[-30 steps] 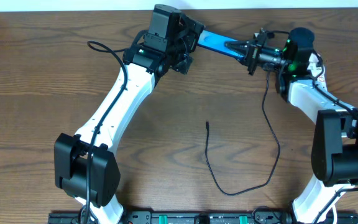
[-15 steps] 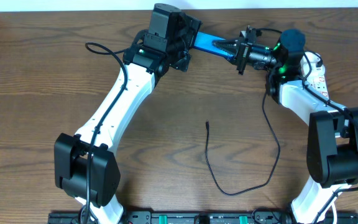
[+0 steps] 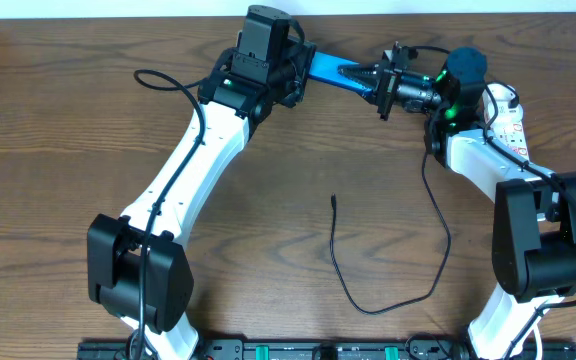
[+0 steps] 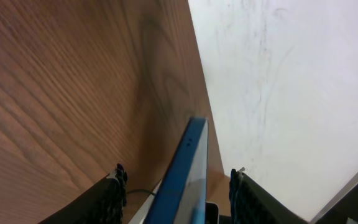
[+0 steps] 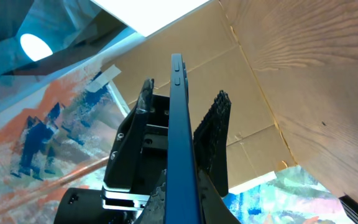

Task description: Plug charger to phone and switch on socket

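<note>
Cyan-blue, slim and rectangular, the phone [image 3: 330,66] sits at 12 o'clock over the brown wooden tabletop [image 3: 68,150] on my overhead feed, spanning the gap between the two arms. I see the left jaws at its 9 o'clock end and the right jaws at its 3 o'clock end. The thin black charger cable [image 3: 438,250] lies on the tabletop. Its small tip [image 3: 333,199] rests near the centre, untouched. From there the line loops down toward 6 o'clock, then climbs to 2 o'clock, where it passes behind the right arm beside the white power strip [image 3: 508,118]. That strip is mostly hidden, and I cannot read its switch.

On my left wrist feed the phone [image 4: 190,155] shows edge-on, pointing to 12 o'clock between the black fingers [image 4: 115,186]. Bare wood shows on each side of it, so the left jaws are released, straddling it without contact in what I can see.

On my right wrist feed the phone [image 5: 178,162] again stands edge-on. The right jaws are clenched on it, with ribbed pads [image 5: 213,130] close against both faces.
</note>
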Controlling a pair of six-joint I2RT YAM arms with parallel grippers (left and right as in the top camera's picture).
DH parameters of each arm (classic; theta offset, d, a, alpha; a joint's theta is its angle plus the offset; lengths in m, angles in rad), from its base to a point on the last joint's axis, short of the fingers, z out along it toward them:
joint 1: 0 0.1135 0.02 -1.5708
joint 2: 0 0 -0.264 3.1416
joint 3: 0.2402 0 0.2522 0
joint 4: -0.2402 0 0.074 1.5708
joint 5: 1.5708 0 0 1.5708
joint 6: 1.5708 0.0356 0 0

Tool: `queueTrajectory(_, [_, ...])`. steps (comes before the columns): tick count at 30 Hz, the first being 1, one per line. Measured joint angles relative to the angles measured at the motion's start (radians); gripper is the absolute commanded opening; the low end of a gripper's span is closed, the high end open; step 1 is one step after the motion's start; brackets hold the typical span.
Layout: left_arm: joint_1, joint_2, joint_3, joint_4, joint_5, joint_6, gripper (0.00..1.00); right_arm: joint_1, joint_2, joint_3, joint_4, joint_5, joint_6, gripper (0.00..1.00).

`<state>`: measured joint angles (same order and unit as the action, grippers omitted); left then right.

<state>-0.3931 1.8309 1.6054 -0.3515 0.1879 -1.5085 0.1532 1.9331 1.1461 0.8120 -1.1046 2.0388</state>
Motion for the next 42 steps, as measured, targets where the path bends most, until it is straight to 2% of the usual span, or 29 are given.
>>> queueTrajectory(13, [0.0, 0.0, 0.0, 0.006, -0.008, -0.103, 0.53, 0.0, 0.0, 0.0, 0.0, 0.073, 0.0, 0.01])
queueTrajectory(18, [0.0, 0.0, 0.0, 0.061, -0.008, -0.131, 0.54, 0.0, 0.0, 0.0, 0.002, 0.107, 0.0, 0.01])
queueTrajectory(23, [0.0, 0.0, 0.0, 0.072, -0.008, -0.141, 0.53, 0.0, 0.0, 0.0, 0.053, 0.13, 0.004, 0.01])
queueTrajectory(34, [0.0, 0.0, 0.0, 0.086, -0.008, -0.126, 0.54, 0.0, 0.0, 0.003, 0.077, 0.144, 0.005, 0.01])
queueTrajectory(42, [0.0, 0.0, 0.0, 0.125, -0.008, 0.005, 0.54, 0.0, 0.0, 0.003, 0.075, 0.135, 0.005, 0.01])
